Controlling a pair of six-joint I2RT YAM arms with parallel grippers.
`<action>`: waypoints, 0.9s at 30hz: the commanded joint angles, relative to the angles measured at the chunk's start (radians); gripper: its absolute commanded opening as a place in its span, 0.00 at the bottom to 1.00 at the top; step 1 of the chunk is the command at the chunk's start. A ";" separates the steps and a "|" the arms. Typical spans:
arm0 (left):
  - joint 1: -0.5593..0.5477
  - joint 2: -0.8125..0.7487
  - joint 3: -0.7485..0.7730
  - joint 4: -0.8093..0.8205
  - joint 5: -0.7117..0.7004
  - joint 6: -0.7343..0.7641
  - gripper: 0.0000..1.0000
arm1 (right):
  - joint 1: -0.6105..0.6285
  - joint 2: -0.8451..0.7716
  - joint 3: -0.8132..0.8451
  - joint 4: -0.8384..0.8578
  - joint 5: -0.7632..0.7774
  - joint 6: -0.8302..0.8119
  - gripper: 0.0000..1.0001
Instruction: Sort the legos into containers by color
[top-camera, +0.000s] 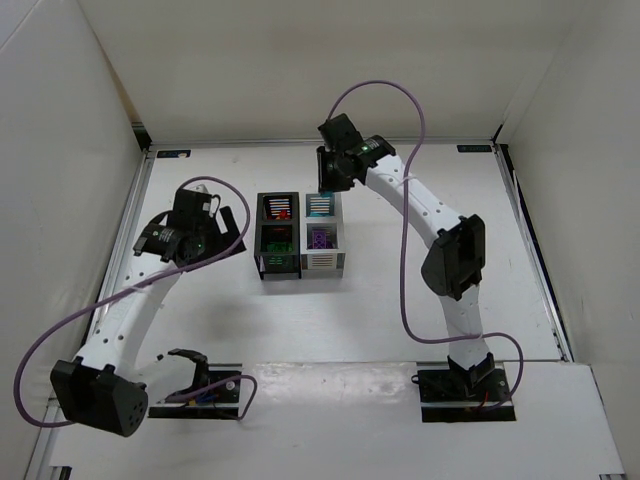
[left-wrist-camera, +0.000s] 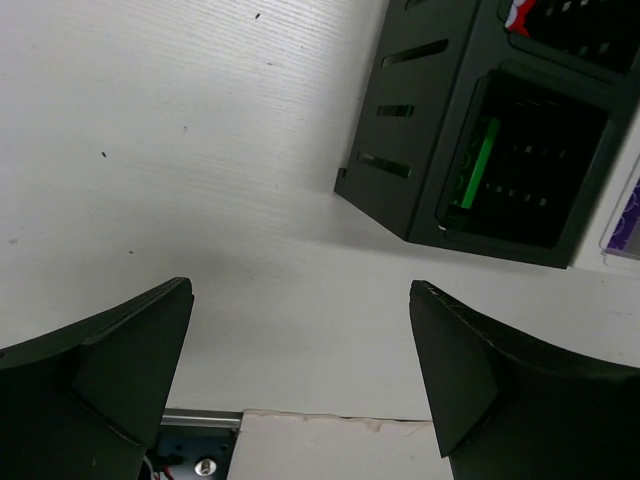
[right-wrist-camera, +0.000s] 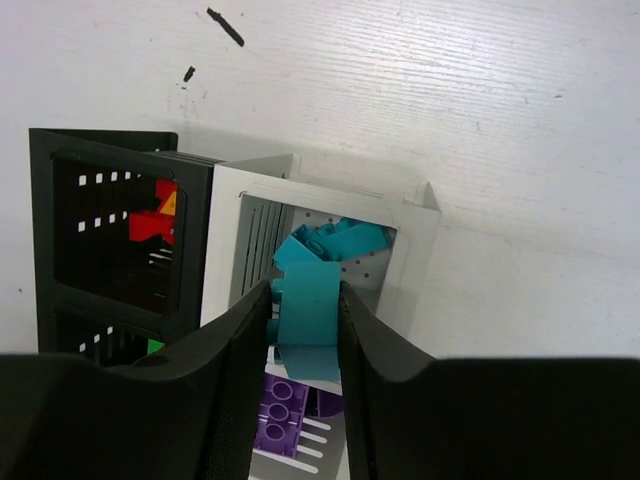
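Clamping a small teal plastic brick (right-wrist-camera: 310, 325) at the edge of the white square bin (right-wrist-camera: 415, 250), the right gripper (right-wrist-camera: 303, 292) could drop it among teal bricks (right-wrist-camera: 285, 405); left gripper (left-wrist-camera: 300, 288) gapes empty.

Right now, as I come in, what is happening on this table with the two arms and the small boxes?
The robot is sorting small bricks by colour into a block of four bins. The right gripper is shut on a teal brick and holds it over the white bin that has teal bricks in it. Other bins hold red bricks, a green brick and purple bricks. The left gripper is open and empty, over the table beside the black bins.
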 joint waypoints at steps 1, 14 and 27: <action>0.037 0.006 0.058 -0.003 0.063 0.062 1.00 | 0.005 -0.025 0.002 0.032 -0.042 -0.025 0.37; 0.145 0.046 0.121 0.006 0.109 0.102 1.00 | 0.001 -0.164 -0.046 0.060 -0.034 -0.060 0.90; 0.146 -0.193 0.030 0.158 -0.052 0.111 1.00 | -0.188 -0.547 -0.531 0.304 -0.120 -0.054 0.90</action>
